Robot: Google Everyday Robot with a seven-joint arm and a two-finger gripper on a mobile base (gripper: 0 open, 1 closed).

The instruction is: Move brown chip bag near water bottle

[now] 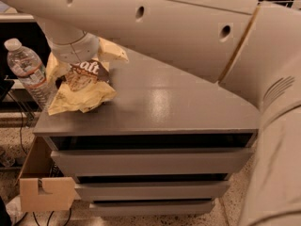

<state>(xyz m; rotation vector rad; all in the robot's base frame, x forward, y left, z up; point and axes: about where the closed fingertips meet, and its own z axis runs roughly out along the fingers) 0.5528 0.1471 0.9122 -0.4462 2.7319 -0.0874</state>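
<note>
Inspection covered the flat grey top of a low cabinet (188, 102) with three shallow drawers (150, 161) stacked beneath its front edge. The robot's broad beige arm (164, 18) crossed the upper part of the view from the right and turned down at a rounded wrist over the top's left rear corner. The gripper (74, 55) sat at the lower end of that wrist, directly above the bag and pressed close to it, though its working end was hidden behind the wrist housing, so whether it was apart, together or clamped on the bag could not be told. The crinkly pale-yellow snack bag with a dark brown front panel (82, 91) lay crumpled at the left end of the cabinet top, its brown panel (white lettering partly legible) facing up and towards the camera, one yellow corner standing up behind the wrist, and its lower edge spread out on the grey surface. The clear ribbed plastic water bottle with a white cap and a white-and-red label band (29, 72) stood just to the left of the bag, at the cabinet's left edge, leaning slightly in the view. Bag and bottle were just beside one another — contact between them could not be confirmed. A brown cardboard box (42, 192) sat on the speckled floor (11, 182) by the cabinet's lower left corner, and dark cables (21, 126) hung beside it.
</note>
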